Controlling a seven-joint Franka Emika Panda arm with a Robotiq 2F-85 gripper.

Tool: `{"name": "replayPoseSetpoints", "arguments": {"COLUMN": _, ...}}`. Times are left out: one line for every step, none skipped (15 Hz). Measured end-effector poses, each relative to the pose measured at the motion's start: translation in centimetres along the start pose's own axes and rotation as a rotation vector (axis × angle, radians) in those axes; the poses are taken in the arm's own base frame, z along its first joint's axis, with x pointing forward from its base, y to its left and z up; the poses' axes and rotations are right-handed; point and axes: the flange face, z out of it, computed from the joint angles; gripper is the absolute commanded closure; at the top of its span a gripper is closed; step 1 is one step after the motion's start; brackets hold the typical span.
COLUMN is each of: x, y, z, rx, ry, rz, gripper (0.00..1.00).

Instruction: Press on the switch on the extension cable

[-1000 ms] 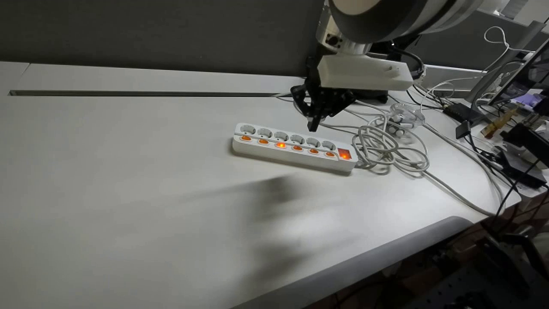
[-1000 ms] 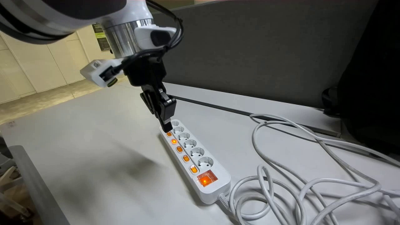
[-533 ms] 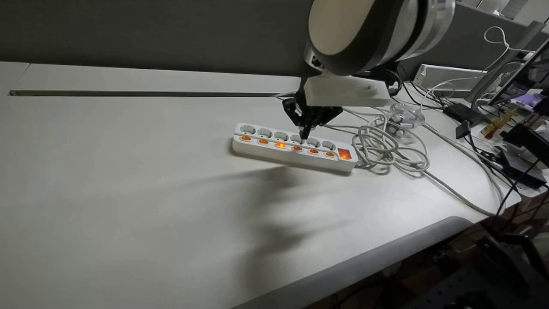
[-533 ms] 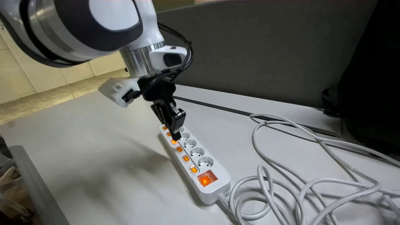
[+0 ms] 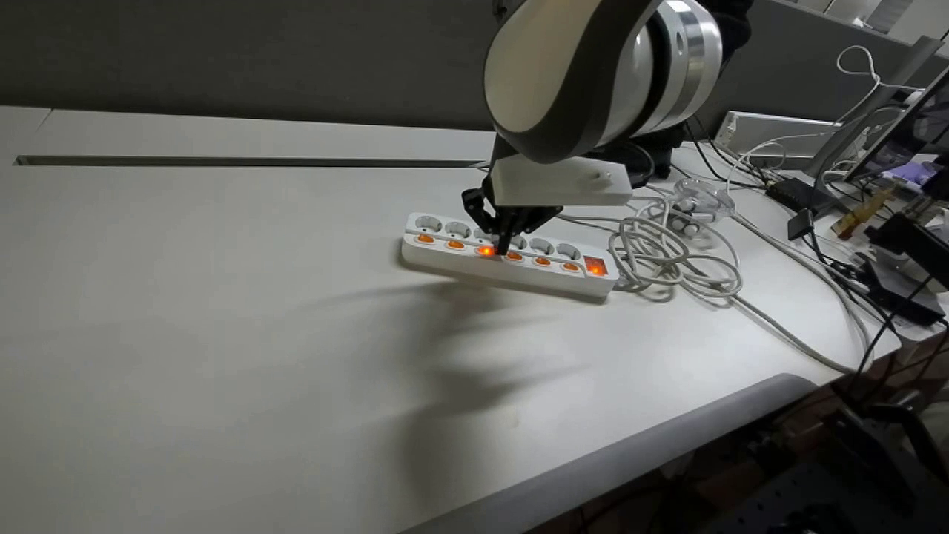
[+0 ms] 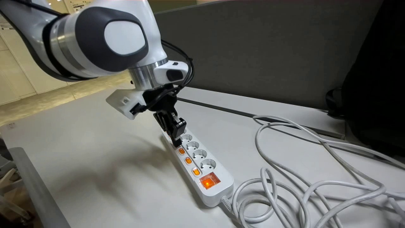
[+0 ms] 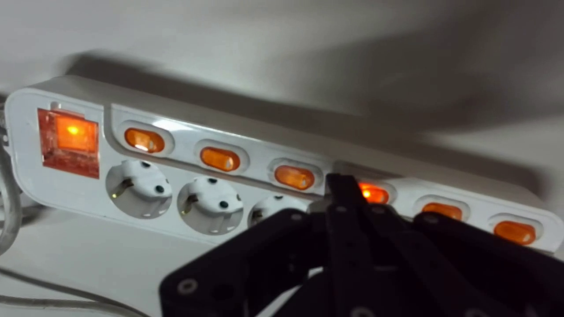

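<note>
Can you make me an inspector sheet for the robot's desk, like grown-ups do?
Surface: white desk with a long slot.
Job's things: extension cable; its main switch and one small switch glow.
Clutter: clear plastic thing; can't tell what it is.
Gripper: jaws shut, next to the glowing small switch; can't tell if they touch it.
Cables: pale cords looped beside the main switch's end.
Surroundings: dark grey partition along the slot side; black bag-like thing.

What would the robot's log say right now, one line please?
gripper: shut, beside lit small switch; extension cable: large switch lit too; contact: unclear
</note>
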Motion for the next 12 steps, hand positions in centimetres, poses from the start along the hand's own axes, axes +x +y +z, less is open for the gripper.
{"name": "replayPoseSetpoints", "arguments": {"x": 0.1, "y": -0.2, "z": 0.1, "rx": 0.002, "ry": 0.000, "rz": -0.001, "gripper": 1.00}}
{"name": "replayPoseSetpoints", "arguments": {"x": 0.3, "y": -0.3, "z": 0.1, "rx": 0.005, "ry": 0.001, "rz": 0.001, "gripper": 1.00}}
{"name": "replayPoseSetpoints", "arguments": {"x": 0.4, "y": -0.3, "z": 0.0, "rx": 0.007, "ry": 0.003, "rz": 0.001, "gripper": 1.00}}
{"name": "replayPoseSetpoints", "arguments": {"x": 0.6, "y": -0.4, "z": 0.0, "rx": 0.010, "ry": 0.006, "rz": 0.001, "gripper": 1.00}}
{"name": "replayPoseSetpoints", "arguments": {"x": 0.7, "y": -0.5, "z": -0.1, "rx": 0.015, "ry": 0.009, "rz": 0.000, "gripper": 1.00}}
{"name": "replayPoseSetpoints", "arguments": {"x": 0.9, "y": -0.7, "z": -0.2, "rx": 0.020, "ry": 0.011, "rz": -0.001, "gripper": 1.00}}
{"name": "replayPoseSetpoints", "arguments": {"x": 0.9, "y": -0.9, "z": -0.3, "rx": 0.026, "ry": 0.012, "rz": -0.003, "gripper": 1.00}}
{"name": "replayPoseSetpoints", "arguments": {"x": 1.0, "y": -1.2, "z": -0.4, "rx": 0.031, "ry": 0.014, "rz": -0.006, "gripper": 1.00}}
{"name": "replayPoseSetpoints", "arguments": {"x": 1.1, "y": -1.4, "z": -0.5, "rx": 0.036, "ry": 0.015, "rz": -0.004, "gripper": 1.00}}
{"name": "replayPoseSetpoints", "arguments": {"x": 1.1, "y": -1.5, "z": -0.5, "rx": 0.040, "ry": 0.015, "rz": -0.003, "gripper": 1.00}}
{"name": "replayPoseSetpoints", "arguments": {"x": 1.1, "y": -1.6, "z": -0.5, "rx": 0.043, "ry": 0.014, "rz": 0.001, "gripper": 1.00}}
{"name": "replayPoseSetpoints", "arguments": {"x": 1.1, "y": -1.6, "z": -0.5, "rx": 0.046, "ry": 0.012, "rz": 0.008, "gripper": 1.00}}
